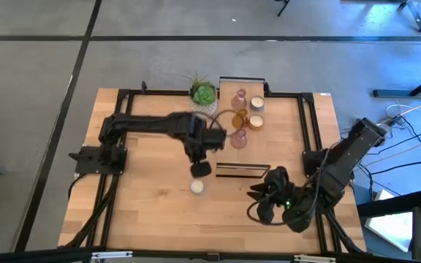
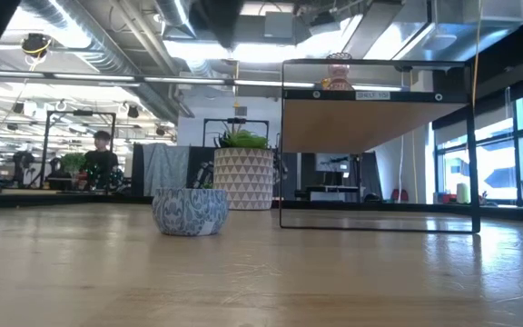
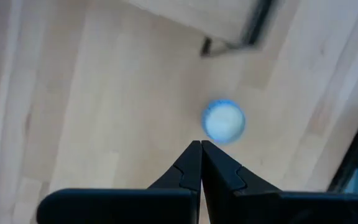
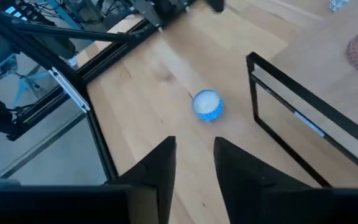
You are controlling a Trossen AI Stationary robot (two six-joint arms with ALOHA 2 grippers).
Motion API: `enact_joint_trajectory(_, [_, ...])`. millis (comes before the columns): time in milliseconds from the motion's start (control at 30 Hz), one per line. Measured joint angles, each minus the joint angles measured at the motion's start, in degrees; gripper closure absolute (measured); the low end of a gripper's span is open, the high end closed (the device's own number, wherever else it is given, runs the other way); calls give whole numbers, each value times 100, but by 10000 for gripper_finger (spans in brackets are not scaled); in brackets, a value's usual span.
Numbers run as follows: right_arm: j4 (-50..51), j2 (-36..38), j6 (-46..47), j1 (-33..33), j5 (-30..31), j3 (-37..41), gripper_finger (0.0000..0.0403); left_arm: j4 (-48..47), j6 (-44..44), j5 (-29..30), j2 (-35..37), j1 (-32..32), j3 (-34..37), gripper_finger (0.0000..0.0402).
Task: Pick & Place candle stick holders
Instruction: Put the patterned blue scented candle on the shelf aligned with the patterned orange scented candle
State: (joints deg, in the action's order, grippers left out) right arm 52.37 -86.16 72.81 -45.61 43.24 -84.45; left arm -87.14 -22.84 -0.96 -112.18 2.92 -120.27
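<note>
Round patterned holder [image 2: 190,212] nearest, alone on wood; stand [image 2: 377,143] beside; left tool [image 3: 201,163] clenched empty above; right tool [image 4: 194,163] parted, empty.

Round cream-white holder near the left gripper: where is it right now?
In the high view, the round cream-white holder sits alone on the bare table, just below the shut left gripper and left of the black-framed stand.

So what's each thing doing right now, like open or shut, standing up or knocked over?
left gripper: shut, empty, above the table.
right gripper: open, empty, near the table's right edge.
round cream-white holder: upright, alone on the table.
pink glass holder: upright by the plant.
succulent: upright in its pot.
stand: standing, holders on it.
</note>
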Motion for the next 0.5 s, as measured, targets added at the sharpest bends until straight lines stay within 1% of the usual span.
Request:
enact_joint_trajectory(67, [248,-186,92,-39,9,-307,280,-34,-179,89,-7,259,2,400])
enact_joint_trajectory(133, [412,-370,215,-87,28,-558,265,131,-459,285,-1,537,95,400])
enact_joint_trajectory(200, [568,-539,369,-147,21,-738,250,504,-821,274,5,731,349,400])
enact_joint_trajectory(267, [619,-668,509,-212,9,-894,235,774,-1239,262,73,937,757,400])
enact_joint_trajectory(333, [662,-741,674,-280,14,-958,223,1005,-1624,222,244,1113,1318,400])
enact_joint_trajectory(400, [666,-807,814,-326,18,-979,214,1373,-2003,62,498,1308,2075,400])
enact_joint_trajectory(433, [663,-815,886,-356,26,-979,212,1654,-2222,-76,658,1387,2534,400])
enact_joint_trajectory(500, [651,-812,927,-414,100,-981,210,2611,-2784,-345,1150,1550,3566,400])
